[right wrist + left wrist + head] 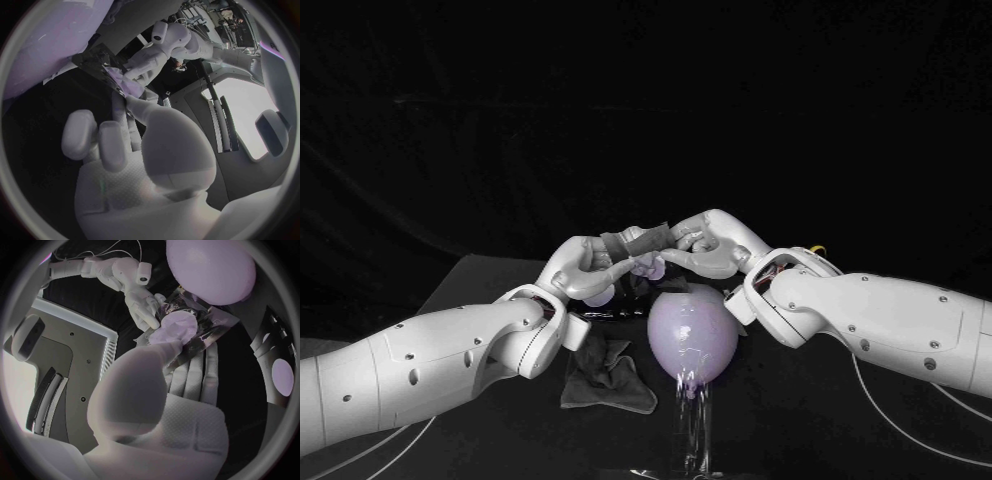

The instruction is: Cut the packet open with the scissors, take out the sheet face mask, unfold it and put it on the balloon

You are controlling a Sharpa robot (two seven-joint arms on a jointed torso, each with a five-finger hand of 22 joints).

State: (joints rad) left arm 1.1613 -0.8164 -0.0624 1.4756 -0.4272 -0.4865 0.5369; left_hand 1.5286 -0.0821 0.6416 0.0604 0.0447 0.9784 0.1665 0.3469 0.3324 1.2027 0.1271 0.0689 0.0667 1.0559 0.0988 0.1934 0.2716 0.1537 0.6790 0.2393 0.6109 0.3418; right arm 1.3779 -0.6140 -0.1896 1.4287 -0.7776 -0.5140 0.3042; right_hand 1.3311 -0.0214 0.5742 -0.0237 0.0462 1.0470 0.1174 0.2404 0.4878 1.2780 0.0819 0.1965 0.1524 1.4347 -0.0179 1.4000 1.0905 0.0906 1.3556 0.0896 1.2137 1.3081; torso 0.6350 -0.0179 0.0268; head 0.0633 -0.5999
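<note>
The balloon [692,335] stood upright on a thin clear stand [692,425] on the black table [473,290], and both hands were raised just above and behind its top. Between them was the dark packet [640,240], held in the air over the balloon and not touching it. The left hand [586,268] was grasping the packet from its own side, with the fingers [195,371] lying along the back of the packet and the thumb pressed on the front. The right hand [711,248] was pinching the opposite edge of the same packet. In the left wrist view, a pale purple flower printed on the packet's front was showing on the side away from the balloon. A dark grey cloth [607,380] lay crumpled on the table just beside the foot of the balloon, on the side of the left arm.
</note>
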